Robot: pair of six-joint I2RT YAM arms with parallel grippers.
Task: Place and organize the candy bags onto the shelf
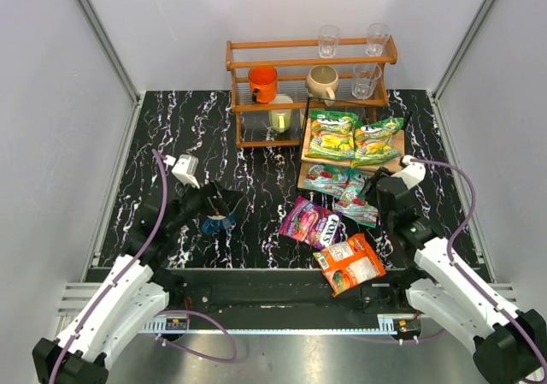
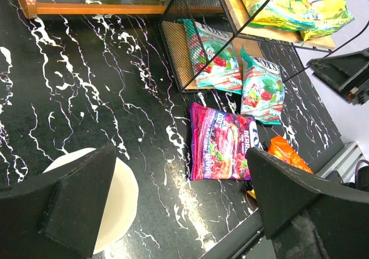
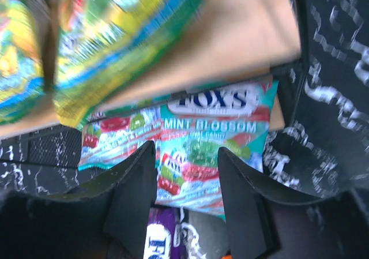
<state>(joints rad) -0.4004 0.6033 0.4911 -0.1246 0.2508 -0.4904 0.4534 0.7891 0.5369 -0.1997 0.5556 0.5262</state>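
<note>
We judge the job a little past halfway. Two green-yellow bags (image 1: pixel 355 136) lie side by side on the upper board of the shelf (image 3: pixel 248 34). The two teal FOX'S bags (image 1: pixel 329 179) are at its lower tier, and the nearer one (image 3: pixel 207 149) looks to hang over the front edge. The purple bag (image 1: pixel 312 223) lies flat on the table (image 1: pixel 188 136) just in front of the shelf. The orange bag (image 1: pixel 350 264) lies nearer to us, touching or just beside the purple one; we cannot tell which.

The step in hand seems to be the lower tier. Our right gripper (image 3: pixel 187 198) hovers at the front of the shelf, over the nearer teal bag, with its jaws spread and pinching nothing. Whether a fingertip touches the pouch, we cannot tell.

Our left gripper (image 2: pixel 181 178) is well to the left of the shelf, above a mug (image 2: pixel 121 201), its jaws wide apart and empty.

Next, we think, the overhanging teal bag wants a nudge back onto the board. Then we go for the purple bag. It is flat and glossy, so we need a low approach, a pinch at one edge or a raised fold, and a slot on the shelf with room left for the orange one.
</note>
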